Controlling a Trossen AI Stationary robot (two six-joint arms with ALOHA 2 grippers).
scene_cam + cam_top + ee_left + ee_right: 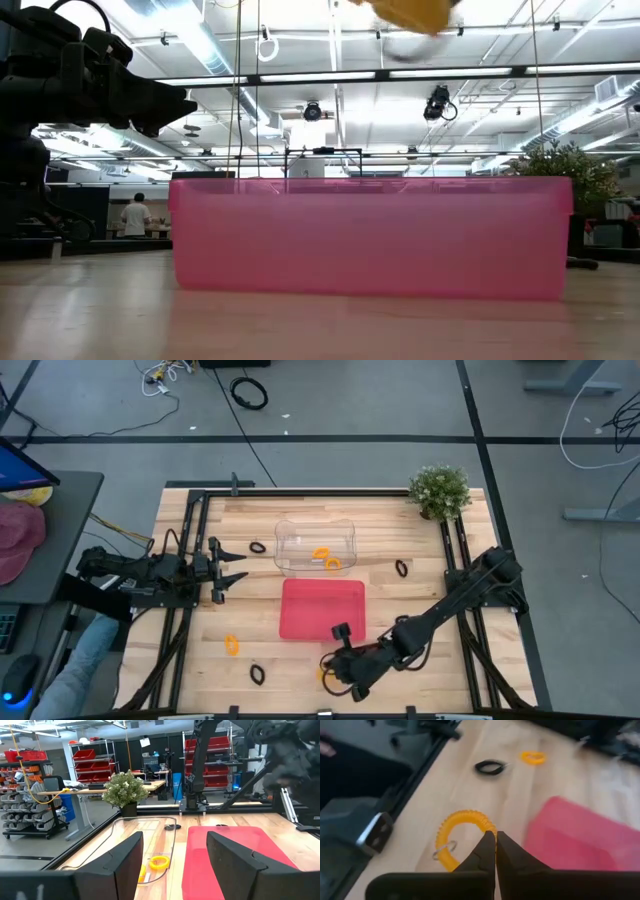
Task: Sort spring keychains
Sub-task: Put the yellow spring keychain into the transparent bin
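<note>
My right gripper is near the table's near edge, beside the red tray's near corner, shut on an orange spring keychain. That keychain shows as an orange blur high in the low view. My left gripper is open and holds nothing, hovering left of the tray. Two orange keychains lie in the clear container. On the wood lie black keychains and an orange one. My right gripper pinches the orange keychain's coil between its two fingertips, slanting down from above. The loop spreads out past the tips with its metal ring on the far side from the fingers. The low view shows it lifted clear of the table.
A potted plant stands at the table's far right corner. Black rails run along the left and right sides. The red tray's wall fills the low view. Bare wood lies left of the tray.
</note>
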